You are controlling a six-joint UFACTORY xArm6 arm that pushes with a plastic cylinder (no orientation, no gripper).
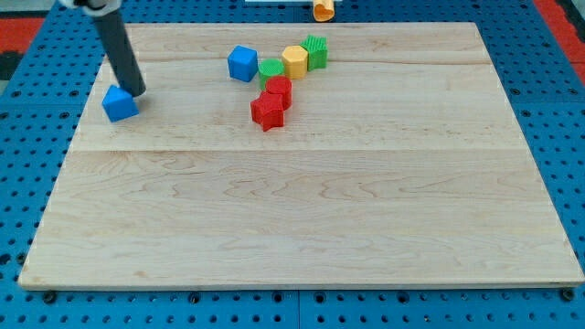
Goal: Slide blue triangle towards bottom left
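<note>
Our tip [137,91] sits at the upper right of the blue triangle [119,103], touching or just off it; contact unclear.

The tool is a bare rod, no jaws, gripping nothing. The blue triangle lies just below-left of our tip, near the left edge of the board [302,219]. Well to the tip's right sits a cluster: blue cube [242,63], green block [271,69], yellow block [294,61], second green block [316,51], red block [278,90], red star [267,111]. An orange block [323,10] sits off the board, far up-right of the tip.
</note>
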